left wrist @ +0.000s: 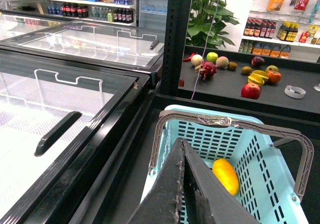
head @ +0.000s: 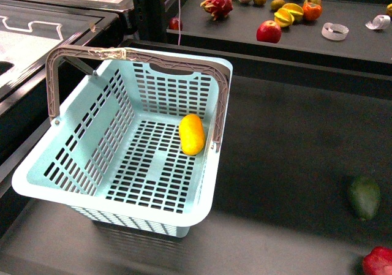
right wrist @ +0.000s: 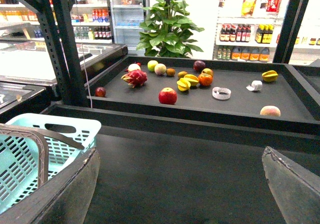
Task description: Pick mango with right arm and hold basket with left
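The large pale aqua plastic basket (head: pixel 92 158) with slotted sides and floor is taken as the landmark. It is set on a dark grey counter surface (head: pixel 294 165), and its grey-brown swing handle (head: pixel 138 57) is raised, with a strip of clear tape wound near one end of the bar.

The smooth oblong yellow-orange mango (head: pixel 192 134) is found inside the basket, lying on the slotted floor close against the wall on the robot's right side, beneath the raised handle. It is not touched by either arm.

In the front view neither arm is seen. In the left wrist view the left gripper (left wrist: pixel 186 184) is shown over the near rim of the basket, its two dark fingers pressed together into a narrow wedge with nothing between them; whether the rim is touched cannot be told. In the right wrist view the right gripper (right wrist: pixel 180 189) is shown with its dark fingers spread wide apart and nothing held; the basket (right wrist: pixel 30 154) is seen just beside one finger.

To the robot's right of the basket, well apart, a dark green oval fruit (head: pixel 365 196) lies on the counter, and a red fruit (head: pixel 378 261) is cut off at the frame's corner.

Beyond the basket, a black shelf tray (head: pixel 343 48) carries a red apple (head: pixel 269 31), a pink dragon fruit (head: pixel 217 5), a cut-open yellow-orange fruit (head: pixel 290 15) and a roll of white tape (head: pixel 334 31).
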Tool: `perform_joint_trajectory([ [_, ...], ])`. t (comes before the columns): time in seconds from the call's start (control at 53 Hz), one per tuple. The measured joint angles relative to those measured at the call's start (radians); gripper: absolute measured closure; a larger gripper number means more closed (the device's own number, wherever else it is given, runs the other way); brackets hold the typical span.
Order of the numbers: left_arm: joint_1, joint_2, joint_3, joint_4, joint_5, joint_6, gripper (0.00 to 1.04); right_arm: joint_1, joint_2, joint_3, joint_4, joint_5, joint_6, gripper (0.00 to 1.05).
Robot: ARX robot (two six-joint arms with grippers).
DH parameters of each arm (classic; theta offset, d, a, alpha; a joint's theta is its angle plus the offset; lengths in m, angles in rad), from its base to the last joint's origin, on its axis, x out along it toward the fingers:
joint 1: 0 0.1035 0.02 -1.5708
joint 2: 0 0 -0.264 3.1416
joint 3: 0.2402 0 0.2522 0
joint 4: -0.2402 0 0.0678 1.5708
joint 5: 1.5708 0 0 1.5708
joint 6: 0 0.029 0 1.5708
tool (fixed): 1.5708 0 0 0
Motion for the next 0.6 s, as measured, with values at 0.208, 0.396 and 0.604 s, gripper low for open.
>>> perform_joint_trajectory([
  [0.208,0.000,-0.063,0.000,-0.063,0.000,0.000,1.03,0.000,0.000,0.000,0.000,0.000,0.000,0.08],
  [0.396,0.000,-0.184,0.000,-0.217,0.001,0.001,1.03,0.000,0.000,0.000,0.000,0.000,0.000,0.08],
  [0.604,0.000,-0.259,0.000,-0.267,0.000,0.001,1.03,0.000,0.000,0.000,0.000,0.000,0.000,0.08],
])
